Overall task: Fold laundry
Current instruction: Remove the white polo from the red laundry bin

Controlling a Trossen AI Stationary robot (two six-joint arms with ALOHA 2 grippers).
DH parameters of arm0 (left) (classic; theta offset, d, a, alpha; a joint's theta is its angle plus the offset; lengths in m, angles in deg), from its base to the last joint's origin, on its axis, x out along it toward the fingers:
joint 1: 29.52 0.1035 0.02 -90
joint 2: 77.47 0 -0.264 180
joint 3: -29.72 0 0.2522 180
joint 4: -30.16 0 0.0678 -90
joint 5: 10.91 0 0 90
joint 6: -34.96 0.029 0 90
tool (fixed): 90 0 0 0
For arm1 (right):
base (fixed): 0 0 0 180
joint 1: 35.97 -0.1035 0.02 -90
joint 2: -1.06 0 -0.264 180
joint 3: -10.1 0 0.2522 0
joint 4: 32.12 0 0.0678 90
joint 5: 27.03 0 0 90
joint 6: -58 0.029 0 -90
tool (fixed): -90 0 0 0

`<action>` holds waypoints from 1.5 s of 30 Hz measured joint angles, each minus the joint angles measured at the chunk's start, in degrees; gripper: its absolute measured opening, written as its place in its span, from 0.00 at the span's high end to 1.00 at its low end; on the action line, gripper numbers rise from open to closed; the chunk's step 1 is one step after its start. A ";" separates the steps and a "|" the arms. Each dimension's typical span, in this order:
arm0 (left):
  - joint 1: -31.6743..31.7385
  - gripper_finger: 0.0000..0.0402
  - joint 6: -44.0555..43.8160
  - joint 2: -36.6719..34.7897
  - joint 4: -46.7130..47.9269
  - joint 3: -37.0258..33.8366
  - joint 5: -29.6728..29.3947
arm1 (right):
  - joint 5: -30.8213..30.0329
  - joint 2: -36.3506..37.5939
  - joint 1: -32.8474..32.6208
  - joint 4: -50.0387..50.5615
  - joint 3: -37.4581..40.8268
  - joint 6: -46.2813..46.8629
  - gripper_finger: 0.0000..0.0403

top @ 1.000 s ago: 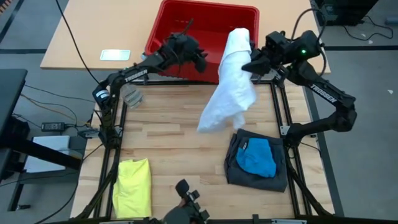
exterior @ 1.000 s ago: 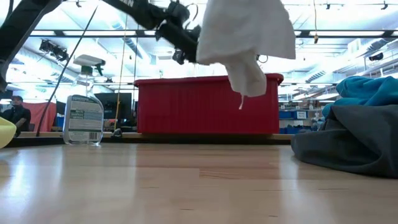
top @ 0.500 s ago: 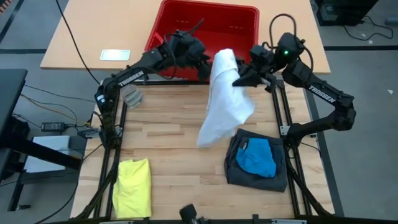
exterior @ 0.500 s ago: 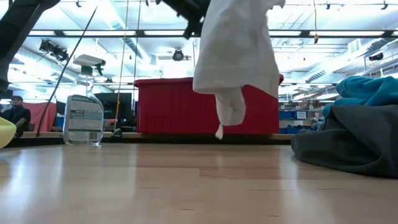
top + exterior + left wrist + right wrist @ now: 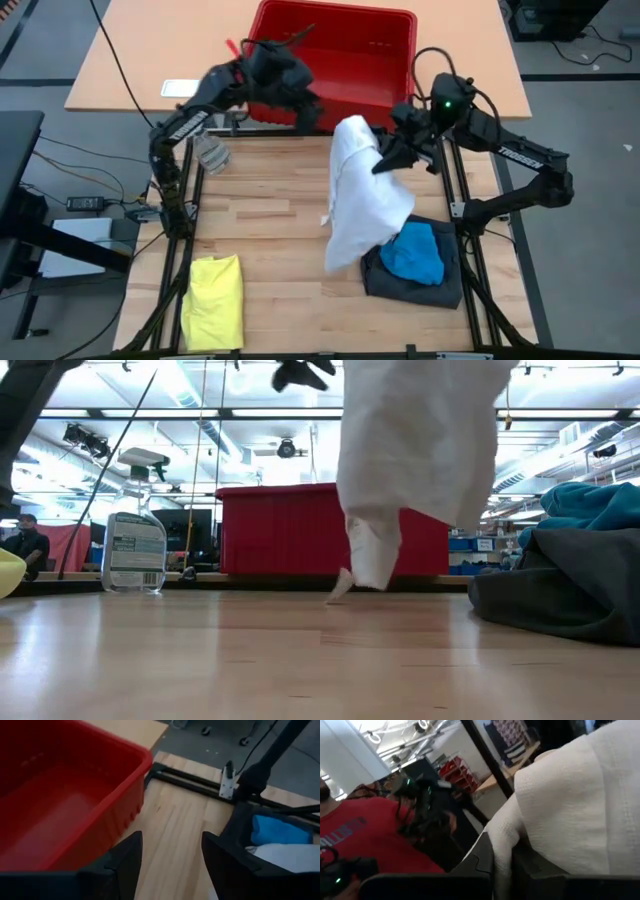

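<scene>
Cloth lay nearest the front edge of the table: a yellow shirt (image 5: 213, 300) folded flat at the left corner, and toward the right a heap of dark grey shorts (image 5: 430, 285) with a small bright blue piece (image 5: 415, 252) resting on top. Beyond them a white garment (image 5: 362, 192) hung in the air over the middle of the table (image 5: 270, 210), its lower end draping down beside the shorts and just reaching the wood in the low view. The right gripper (image 5: 382, 162) held it up by its top edge, fingers pinched tight on the fabric, which filled the right part of the right wrist view. Farther back on the left stood a clear spray bottle (image 5: 211, 153) near the table's edge. The left gripper (image 5: 312, 113) hovered at the near rim of the red basket (image 5: 340, 55), fingers (image 5: 125, 860) spread apart with nothing between them, clear of the white garment. The basket sat behind the table's far edge.
</scene>
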 joint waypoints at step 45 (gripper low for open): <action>-20.31 0.27 21.78 4.38 18.38 -2.29 13.57 | -17.84 -16.29 -13.24 15.87 0.02 -13.17 0.91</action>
